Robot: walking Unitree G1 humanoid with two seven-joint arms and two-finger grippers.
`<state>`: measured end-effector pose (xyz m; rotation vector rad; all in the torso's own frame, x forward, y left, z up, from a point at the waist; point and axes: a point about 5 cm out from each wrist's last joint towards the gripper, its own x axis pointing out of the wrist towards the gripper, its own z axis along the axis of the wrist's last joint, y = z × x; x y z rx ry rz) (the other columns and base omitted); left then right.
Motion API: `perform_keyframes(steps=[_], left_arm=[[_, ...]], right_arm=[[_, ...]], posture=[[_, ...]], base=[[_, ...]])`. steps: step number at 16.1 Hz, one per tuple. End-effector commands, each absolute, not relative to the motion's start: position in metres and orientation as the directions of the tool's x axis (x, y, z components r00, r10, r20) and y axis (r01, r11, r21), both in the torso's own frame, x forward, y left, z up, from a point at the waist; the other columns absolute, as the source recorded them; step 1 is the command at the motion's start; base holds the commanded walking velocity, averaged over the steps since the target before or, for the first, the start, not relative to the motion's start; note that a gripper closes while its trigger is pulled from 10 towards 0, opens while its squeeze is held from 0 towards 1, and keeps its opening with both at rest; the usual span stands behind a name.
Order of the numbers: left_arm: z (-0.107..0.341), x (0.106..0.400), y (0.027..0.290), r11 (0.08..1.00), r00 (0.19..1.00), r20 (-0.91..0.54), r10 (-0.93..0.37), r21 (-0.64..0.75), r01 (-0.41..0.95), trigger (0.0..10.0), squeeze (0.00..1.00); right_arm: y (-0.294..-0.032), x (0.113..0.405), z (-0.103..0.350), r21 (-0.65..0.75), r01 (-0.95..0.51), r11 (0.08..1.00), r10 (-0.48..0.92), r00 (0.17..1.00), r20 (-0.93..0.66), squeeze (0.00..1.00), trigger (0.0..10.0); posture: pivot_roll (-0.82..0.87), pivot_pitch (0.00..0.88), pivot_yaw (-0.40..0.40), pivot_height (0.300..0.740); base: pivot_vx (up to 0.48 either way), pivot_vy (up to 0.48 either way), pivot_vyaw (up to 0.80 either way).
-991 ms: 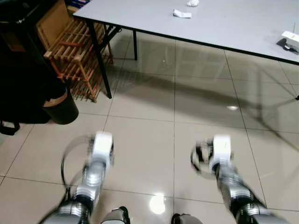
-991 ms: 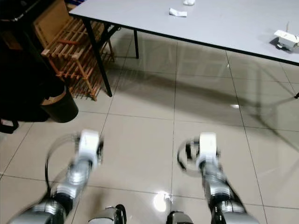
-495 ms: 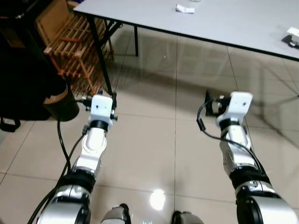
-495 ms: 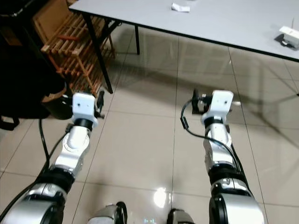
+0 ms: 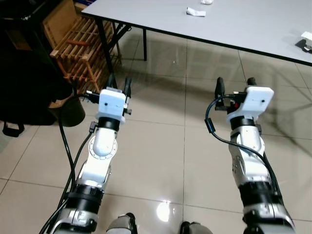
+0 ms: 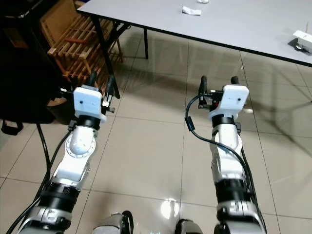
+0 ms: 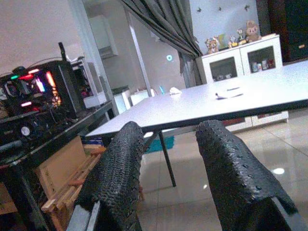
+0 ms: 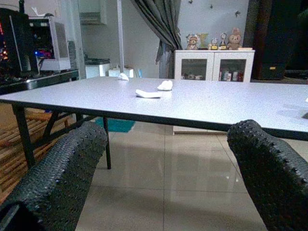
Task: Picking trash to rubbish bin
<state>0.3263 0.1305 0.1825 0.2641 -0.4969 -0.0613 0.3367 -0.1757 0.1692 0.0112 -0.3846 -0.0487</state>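
- We are holding both arms out over the tiled floor (image 5: 161, 146), in front of the grey table (image 5: 243, 24).
- Our left gripper (image 5: 119, 82) is spread and holding nothing.
- Our right gripper (image 5: 234, 83) is spread wide and also holding nothing.
- The trash (image 5: 195, 12), a white crumpled piece, is lying on the table, well apart from both grippers.
- The bin (image 5: 66, 109) is standing on the floor beside the wooden rack (image 5: 80, 48).

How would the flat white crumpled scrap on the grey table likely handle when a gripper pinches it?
The flat white crumpled paper scrap looks thin and creased, so probably light and floppy. Lying low on the smooth grey table, it may slide rather than roll if nudged.
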Motion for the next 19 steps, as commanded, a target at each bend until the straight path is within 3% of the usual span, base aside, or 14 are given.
perform_keyframes(steps=[1, 7, 17, 19], left_arm=[[0.182, 0.323, 0.129, 0.961, 0.881, 0.453, -0.133, 0.278, 0.003, 10.0, 0.00], [0.179, 0.321, 0.139, 0.959, 0.900, 0.425, -0.096, 0.283, -0.032, 10.0, 0.00], [0.186, 0.325, 0.132, 0.956, 0.898, 0.429, -0.093, 0.290, -0.039, 10.0, 0.00], [0.187, 0.325, 0.132, 0.957, 0.898, 0.430, -0.093, 0.288, -0.039, 10.0, 0.00]], right_arm=[[-0.173, 0.334, 0.168, 0.011, 0.043, 0.999, -0.044, 0.931, 0.363, 0.00, 10.0], [-0.176, 0.330, 0.173, 0.023, 0.067, 0.997, -0.071, 0.934, 0.349, 0.00, 10.0], [-0.171, 0.331, 0.181, 0.042, 0.062, 0.997, -0.072, 0.937, 0.342, 0.00, 10.0], [-0.171, 0.332, 0.181, 0.037, 0.055, 0.998, -0.064, 0.941, 0.331, 0.00, 10.0]], posture=[[-0.02, 0.111, 0.026, 0.740], [-0.02, 0.079, 0.027, 0.740], [-0.02, 0.120, 0.018, 0.740], [-0.03, 0.131, 0.015, 0.740]], base=[[0.000, 0.000, 0.00], [0.000, 0.000, 0.00], [0.369, 0.000, 0.00], [0.444, 0.000, -0.65]])
